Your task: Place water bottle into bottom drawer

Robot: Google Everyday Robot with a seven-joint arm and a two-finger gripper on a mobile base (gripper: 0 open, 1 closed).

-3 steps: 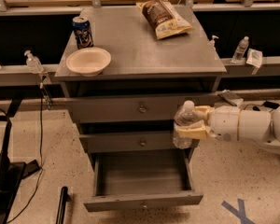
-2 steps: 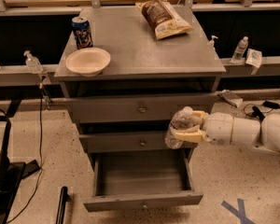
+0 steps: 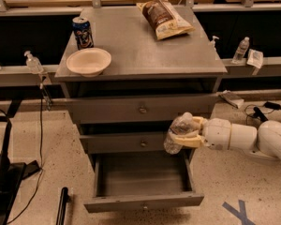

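The water bottle [image 3: 177, 132] is clear crinkled plastic and is held upright and a little tilted in my gripper [image 3: 185, 133], whose cream fingers [image 3: 189, 141] close around it. The white arm reaches in from the right. The bottle hangs in front of the middle drawer's right end, above the right side of the bottom drawer [image 3: 143, 200]. The bottom drawer is pulled out; the part of its inside that shows is bare.
On the grey cabinet top [image 3: 140, 50] stand a blue drink can [image 3: 83, 32], a pale bowl [image 3: 88, 61] and a chip bag [image 3: 164, 18]. Pump-top sanitizer bottles [image 3: 33, 63] stand on side ledges. Cables and a black stand lie on the floor at left.
My gripper with the water bottle has moved left and slightly down, from the cabinet's right edge to above the open bottom drawer's right side.
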